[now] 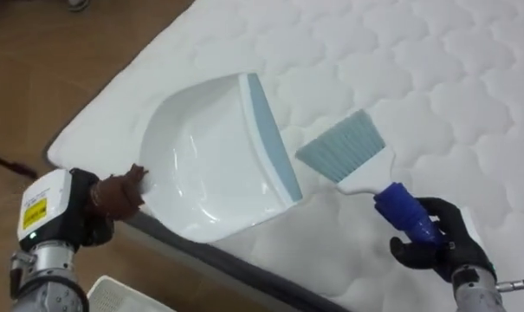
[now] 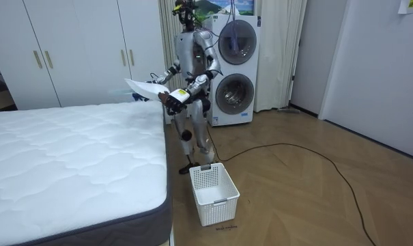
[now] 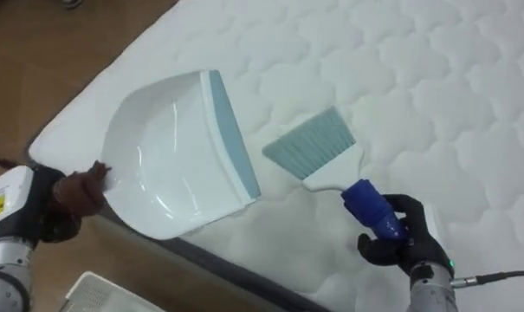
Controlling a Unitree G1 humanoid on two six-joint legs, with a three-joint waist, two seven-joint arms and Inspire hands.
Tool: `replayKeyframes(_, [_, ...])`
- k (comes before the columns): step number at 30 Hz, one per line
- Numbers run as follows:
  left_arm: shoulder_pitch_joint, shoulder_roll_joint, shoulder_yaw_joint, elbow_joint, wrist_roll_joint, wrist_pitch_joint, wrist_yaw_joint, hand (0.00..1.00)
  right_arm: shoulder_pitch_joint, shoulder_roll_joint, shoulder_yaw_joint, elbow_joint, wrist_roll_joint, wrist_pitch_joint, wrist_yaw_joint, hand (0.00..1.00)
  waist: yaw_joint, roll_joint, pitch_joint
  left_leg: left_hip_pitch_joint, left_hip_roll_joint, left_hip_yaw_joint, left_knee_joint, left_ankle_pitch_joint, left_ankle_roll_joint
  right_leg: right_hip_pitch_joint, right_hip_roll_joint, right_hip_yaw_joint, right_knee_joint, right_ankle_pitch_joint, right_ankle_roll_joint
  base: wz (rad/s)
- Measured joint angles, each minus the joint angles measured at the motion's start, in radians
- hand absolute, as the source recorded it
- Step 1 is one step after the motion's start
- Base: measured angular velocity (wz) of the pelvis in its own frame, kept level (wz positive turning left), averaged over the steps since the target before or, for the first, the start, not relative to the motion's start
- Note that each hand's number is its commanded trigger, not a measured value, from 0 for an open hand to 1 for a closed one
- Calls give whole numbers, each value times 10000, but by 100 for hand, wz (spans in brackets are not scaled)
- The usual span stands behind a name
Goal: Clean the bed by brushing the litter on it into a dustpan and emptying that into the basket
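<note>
A white dustpan (image 1: 211,160) with a grey-blue lip hangs tilted over the corner of the white quilted mattress (image 1: 400,61), its inside looking bare. My left hand (image 1: 116,196) is shut on its handle at the lower left, just off the bed's edge. To the right, my right hand (image 1: 442,238) is curled round the blue handle of a small brush (image 1: 398,210). The brush's pale blue bristles (image 1: 338,147) point toward the pan's lip and sit just above the mattress. In the room view I stand at the bed's corner with the dustpan (image 2: 143,87) held up.
A white slatted basket (image 2: 213,193) stands on the wooden floor by my feet; its corner (image 1: 114,296) shows under my left arm. Stacked washing machines (image 2: 235,72) are behind me, wardrobes (image 2: 76,48) beyond the bed. The mattress's dark edge (image 1: 244,269) runs diagonally below the pan.
</note>
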Motion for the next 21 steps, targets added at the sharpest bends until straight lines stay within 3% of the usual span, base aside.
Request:
replayKeyframes(1, [74, -76, 0, -5, 6, -1, -25, 100, 15, 5, -5, 1, -28, 9, 1, 0, 5, 1, 1, -92, -175, -434, -159, 12, -27, 76, -3, 148, -7, -7, 6, -97])
replayKeyframes(3, [395, -333, 43, -21, -6, -38, -28, 100, 47, 139, -164, 5, -207, 74, 35, 0, 111, -6, 6, -443, -666, -1813, -1199, 299, -202, 227, 27, 762, 20, -28, 42, -87])
replayKeyframes(4, [469, -396, 68, -20, -6, -58, -28, 100, 48, 183, -199, 6, -307, 76, 34, 0, 163, 35, -13, -562, -734, -2082, -1448, 506, -216, 247, 64, 858, 43, -20, 28, -92])
replayKeyframes(5, [585, -510, 67, -18, 3, -68, -32, 100, 78, 200, -208, 8, -401, 76, 42, 0, 207, 166, -86, -706, -797, -2477, -1554, 1216, -173, 251, 181, 1077, 75, -35, 50, -86])
replayKeyframes(6, [628, -564, 70, -23, 0, -78, -32, 100, 124, 286, -205, 26, -404, 78, 46, 0, 247, 143, -140, -596, -833, -2623, -1541, 1315, -97, 266, 244, 1365, 148, -96, 85, -76])
replayKeyframes(9, [567, -603, 67, -128, -13, -268, -36, 100, 124, 324, -198, 22, -397, 76, 54, 0, 203, 95, -103, -270, -914, -2458, -1925, 1311, -96, 234, 343, 1796, 178, -141, 131, -46])
replayKeyframes(10, [569, -609, 67, -137, -14, -305, -36, 83, 129, 332, -198, 22, -386, 76, 57, 0, 205, 71, -87, -215, -919, -2465, -1998, 1308, -96, 237, 368, 1877, 174, -141, 132, -40])
replayKeyframes(11, [569, -616, 54, -136, -31, -349, -42, 9, 126, 335, -199, 14, -384, 76, 59, 0, 181, 32, -72, -187, -920, -2454, -2045, 1286, -104, 264, 397, 1958, 164, -138, 125, -25])
replayKeyframes(12, [566, -617, 3, -131, -55, -354, -48, 0, 117, 334, -202, 11, -359, 76, 57, 0, 94, -6, -38, -146, -924, -2469, -2047, 1286, -103, 287, 404, 1987, 152, -73, 11, -15])
replayKeyframes(15, [549, -617, -242, 19, -501, -356, -54, 0, 94, 346, -197, 18, -341, 69, 57, 0, -127, 65, 73, 78, -931, -2486, -2186, 1254, -91, 484, 410, 2013, -32, -98, 30, 0])
replayKeyframes(21, [522, -662, -330, 215, -1361, -357, -245, 0, 95, 472, -215, 102, -342, 67, 57, 0, -371, 173, 148, 289, -967, -2448, -2436, 1253, -88, 709, 395, 2073, -284, -157, 66, -1])
